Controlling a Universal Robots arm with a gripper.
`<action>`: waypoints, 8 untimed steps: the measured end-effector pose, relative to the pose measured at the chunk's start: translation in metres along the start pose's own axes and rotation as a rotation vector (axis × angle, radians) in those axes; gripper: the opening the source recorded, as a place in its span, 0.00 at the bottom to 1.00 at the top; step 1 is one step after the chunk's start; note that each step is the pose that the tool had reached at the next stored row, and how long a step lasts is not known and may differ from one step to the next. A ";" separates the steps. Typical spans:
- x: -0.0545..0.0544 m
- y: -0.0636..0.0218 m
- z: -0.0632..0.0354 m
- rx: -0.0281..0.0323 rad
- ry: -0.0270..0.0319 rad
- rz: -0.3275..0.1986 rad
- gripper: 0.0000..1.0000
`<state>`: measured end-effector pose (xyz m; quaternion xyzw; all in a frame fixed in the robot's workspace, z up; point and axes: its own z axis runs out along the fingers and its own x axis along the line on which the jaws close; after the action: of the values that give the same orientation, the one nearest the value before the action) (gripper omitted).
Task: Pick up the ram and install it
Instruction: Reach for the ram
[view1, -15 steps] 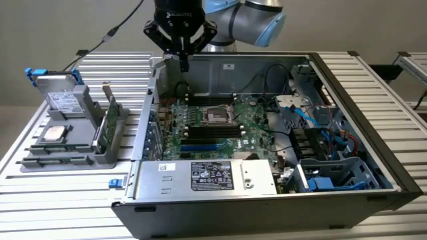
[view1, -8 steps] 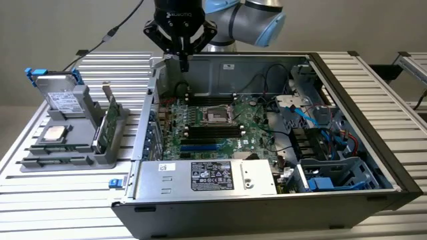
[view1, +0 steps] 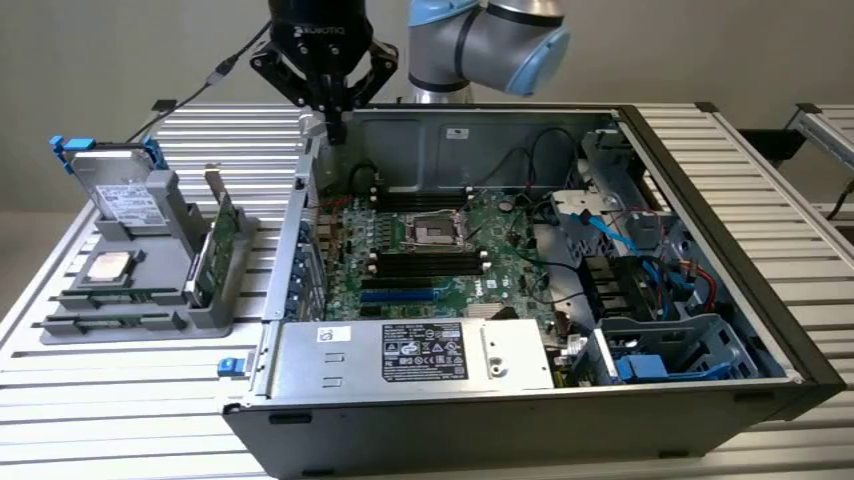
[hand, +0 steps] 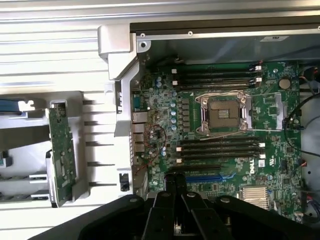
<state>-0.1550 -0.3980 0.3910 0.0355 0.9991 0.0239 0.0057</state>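
My gripper (view1: 334, 125) hangs shut with nothing between its fingers, above the back corner of the open computer case (view1: 707, 180), on the exterior view's left. In the wrist view the closed black fingers (hand: 176, 181) point down over the motherboard (hand: 165, 115), close to the black memory slots (hand: 220, 147) beside the processor socket (hand: 223, 112). The same slots (view1: 424, 263) lie in the middle of the board in the exterior view. The ram is hidden from me. A green expansion card (view1: 214, 245) with a metal bracket stands on edge in the grey holder (view1: 200, 318).
The holder on the slatted table also carries a hard drive (view1: 127, 200) and a square silver processor chip (view1: 107, 268). A power supply (view1: 414, 355) fills the case's near side. Cables and a drive cage (view1: 667, 340) crowd the exterior view's right.
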 end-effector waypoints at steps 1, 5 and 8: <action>0.004 -0.0002 0.0002 0.0001 0.0007 0.000 0.10; 0.023 -0.0013 0.0010 0.0005 0.0063 0.000 0.10; 0.036 -0.0022 0.0020 0.0013 0.0181 0.001 0.10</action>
<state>-0.1913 -0.3975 0.3885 0.0357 0.9991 0.0236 -0.0034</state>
